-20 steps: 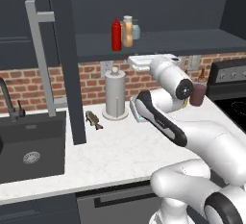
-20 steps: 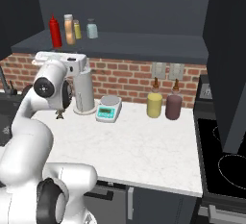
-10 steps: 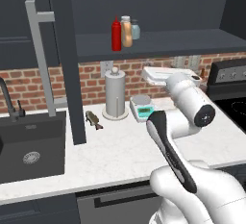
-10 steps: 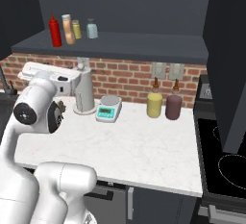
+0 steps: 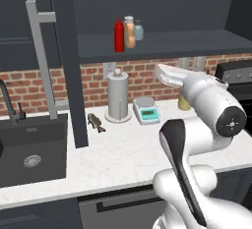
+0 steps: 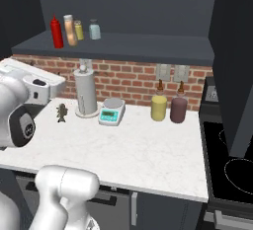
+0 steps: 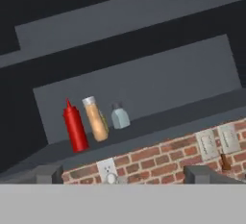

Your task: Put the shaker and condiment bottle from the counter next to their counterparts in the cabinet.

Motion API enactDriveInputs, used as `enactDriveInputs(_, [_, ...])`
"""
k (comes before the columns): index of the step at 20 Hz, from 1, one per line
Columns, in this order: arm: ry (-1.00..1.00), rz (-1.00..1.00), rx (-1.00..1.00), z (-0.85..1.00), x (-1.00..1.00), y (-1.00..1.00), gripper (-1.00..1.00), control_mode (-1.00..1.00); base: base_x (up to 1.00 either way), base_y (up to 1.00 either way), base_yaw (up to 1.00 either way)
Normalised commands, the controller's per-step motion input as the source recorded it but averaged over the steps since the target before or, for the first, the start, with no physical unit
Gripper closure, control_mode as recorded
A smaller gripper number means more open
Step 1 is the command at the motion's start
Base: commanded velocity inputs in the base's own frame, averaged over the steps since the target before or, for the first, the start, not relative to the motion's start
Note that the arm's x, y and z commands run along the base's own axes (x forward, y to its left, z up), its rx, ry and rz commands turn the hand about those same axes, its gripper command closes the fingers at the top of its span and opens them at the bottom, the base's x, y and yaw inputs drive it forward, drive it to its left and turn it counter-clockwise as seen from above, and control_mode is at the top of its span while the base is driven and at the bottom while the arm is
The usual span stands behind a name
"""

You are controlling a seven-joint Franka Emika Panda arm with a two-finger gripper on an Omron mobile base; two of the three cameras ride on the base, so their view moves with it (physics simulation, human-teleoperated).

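standing on the dark shelf of the cabinet [image 5: 162, 43], in the upper middle of the left base frame, are four things in a row: the red squeeze bottle [image 5: 119, 35], the condiment bottle [image 5: 130, 32] just beside it, a small yellow jar, and the shaker [image 5: 139, 30] at the far end (partly hidden behind the condiment bottle from this side). in the right base frame the same row sits at the upper left, red squeeze bottle [image 6: 57, 32], condiment bottle [image 6: 70, 30], small yellow jar, then the shaker [image 6: 94, 29] a little apart. the hand frame shows three of them left of centre, all upright: red squeeze bottle [image 7: 75, 126], condiment bottle [image 7: 95, 119], shaker [image 7: 120, 116].

the fingers [image 7: 48, 174] stand spread wide at the bottom corners of the hand frame, released and grasping nothing.

on the counter [image 6: 138, 150] below stand a paper towel holder [image 6: 85, 93], a small scale [image 6: 110, 112], a yellow bottle [image 6: 158, 106] and a dark maroon bottle [image 6: 178, 108] near the brick wall. the black sink [image 5: 29, 149] lies at the lower left of the left base frame.
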Motion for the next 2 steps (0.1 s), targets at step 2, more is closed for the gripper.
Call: enactDriveInputs(2, [0.02,-0.1,0.03,-0.01,-0.95,0.0,-1.0,-1.0,0.0,0.0,0.0])
